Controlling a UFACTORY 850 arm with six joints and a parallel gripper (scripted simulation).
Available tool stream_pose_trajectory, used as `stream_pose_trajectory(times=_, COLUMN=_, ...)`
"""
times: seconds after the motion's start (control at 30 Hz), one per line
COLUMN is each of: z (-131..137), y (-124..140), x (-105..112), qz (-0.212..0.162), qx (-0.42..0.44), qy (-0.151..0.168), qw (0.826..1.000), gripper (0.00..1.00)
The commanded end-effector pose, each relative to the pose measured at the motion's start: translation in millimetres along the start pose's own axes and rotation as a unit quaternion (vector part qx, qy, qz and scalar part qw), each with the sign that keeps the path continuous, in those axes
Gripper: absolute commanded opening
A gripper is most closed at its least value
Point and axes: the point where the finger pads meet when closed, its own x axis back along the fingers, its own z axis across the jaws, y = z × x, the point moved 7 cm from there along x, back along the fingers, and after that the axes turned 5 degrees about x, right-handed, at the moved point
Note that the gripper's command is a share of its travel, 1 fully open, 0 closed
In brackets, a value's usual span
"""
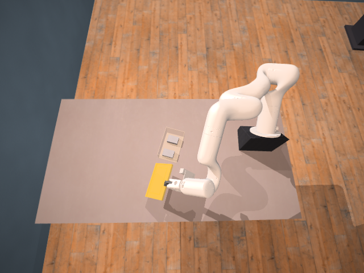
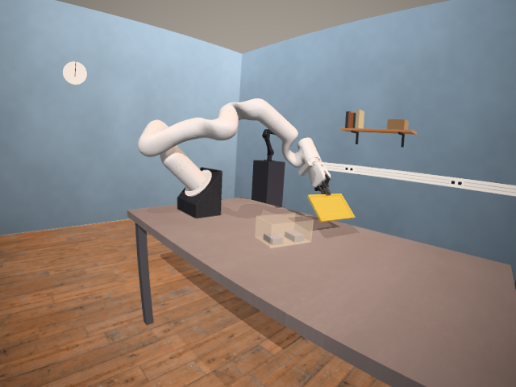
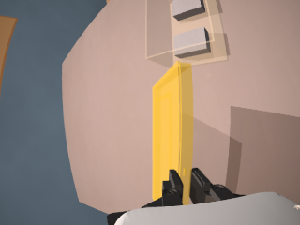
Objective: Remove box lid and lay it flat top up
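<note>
The yellow lid (image 1: 158,181) is off the box and hangs in the air beside it, tilted, above the table; it also shows in the exterior view (image 2: 330,206) and edge-on in the wrist view (image 3: 172,127). My gripper (image 1: 166,183) is shut on the lid's edge (image 2: 324,190), with the black fingers on either side of it (image 3: 184,187). The clear open box (image 1: 172,144) (image 2: 283,230) (image 3: 184,19) stands on the table with two grey blocks inside, apart from the lid.
The arm's black base (image 1: 260,141) stands at the table's right side. A black pedestal (image 2: 268,180) stands behind the table. The table's near edge runs just below the lid's shadow in the top view.
</note>
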Motion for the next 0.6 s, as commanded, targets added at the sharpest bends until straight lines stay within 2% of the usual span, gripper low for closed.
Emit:
stream_pose_trajectory(times=0.0, z=-0.6, y=0.2, x=-0.3, qz=0.0, qx=-0.001, qy=-0.001, qw=1.0, gripper=0.0)
stream_pose_trajectory(times=0.57, z=11.0, y=1.2, x=-14.0, qz=0.0, qx=-0.001, qy=-0.001, qw=1.0, gripper=0.0)
